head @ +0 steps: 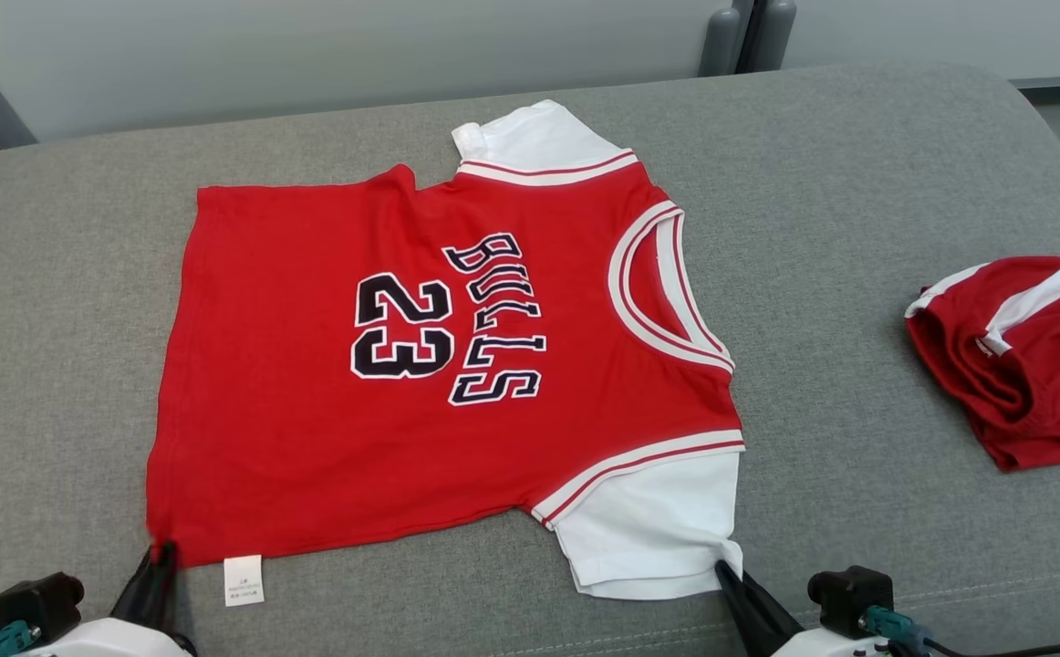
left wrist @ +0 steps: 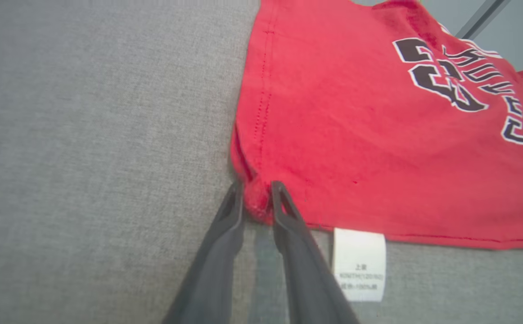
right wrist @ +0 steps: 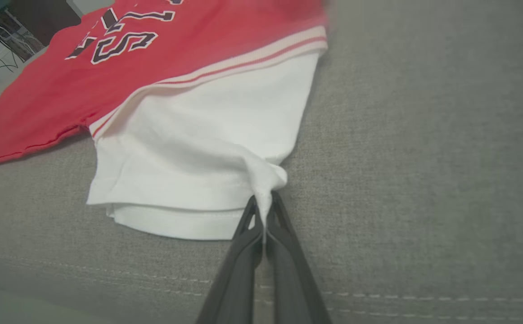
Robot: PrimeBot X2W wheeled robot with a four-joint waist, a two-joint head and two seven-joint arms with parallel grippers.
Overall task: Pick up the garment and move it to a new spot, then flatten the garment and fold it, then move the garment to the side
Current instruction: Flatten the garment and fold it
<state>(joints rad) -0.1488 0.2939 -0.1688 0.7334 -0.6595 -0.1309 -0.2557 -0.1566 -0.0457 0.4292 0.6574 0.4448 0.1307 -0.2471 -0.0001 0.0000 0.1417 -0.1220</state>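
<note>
The garment (head: pixel 311 411) is a red "BULLS 23" jersey with white sleeves, spread flat on the grey cushion, neck toward the right. My left gripper (head: pixel 161 552) pinches the near left hem corner; in the left wrist view the bunched red fabric (left wrist: pixel 257 202) sits between its two dark fingers (left wrist: pixel 284 216). My right gripper (head: pixel 726 570) is shut on the near white sleeve's corner, and a pinch of white cloth (right wrist: pixel 268 180) rises from between its fingertips (right wrist: pixel 263 211).
A second red and white garment (head: pixel 1023 356) lies bunched at the right edge. A white care label (head: pixel 244 579) sticks out from the near hem. The grey cushion (head: pixel 858 228) extends behind and to both sides, and a pale wall stands beyond its back edge.
</note>
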